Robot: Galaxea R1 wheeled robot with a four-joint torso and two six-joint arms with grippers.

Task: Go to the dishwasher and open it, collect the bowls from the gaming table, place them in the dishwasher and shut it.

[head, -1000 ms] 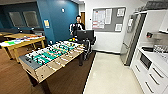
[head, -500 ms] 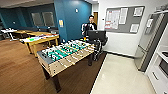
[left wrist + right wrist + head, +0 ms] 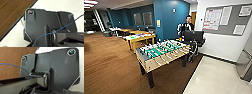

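The dishwasher is out of view. Past the foosball table [image 3: 162,53], which I take for the gaming table, stands a wooden-legged table with a pale top and colourful things on it. A green patch [image 3: 130,37] lies at its near end, too blurred to call a bowl. Both wrist views look down past the robot's own dark plate. The left wrist view has the edge between wood floor [image 3: 11,13] and pale floor [image 3: 56,6] beneath it. Wood floor [image 3: 13,58] lies under the right arm.
A person [image 3: 187,26] stands behind a dark control rig [image 3: 194,37] at the foosball table's far end. Yellow-topped tables [image 3: 137,32] stand further back by the blue wall [image 3: 167,17]. A grey appliance front [image 3: 245,65] is at the right edge, and pale floor [image 3: 216,80] lies ahead on the right.
The whole head view has swung left. The foosball table now sits nearer the centre, the counters on the right have left the picture and the grey appliance has slid to the edge.
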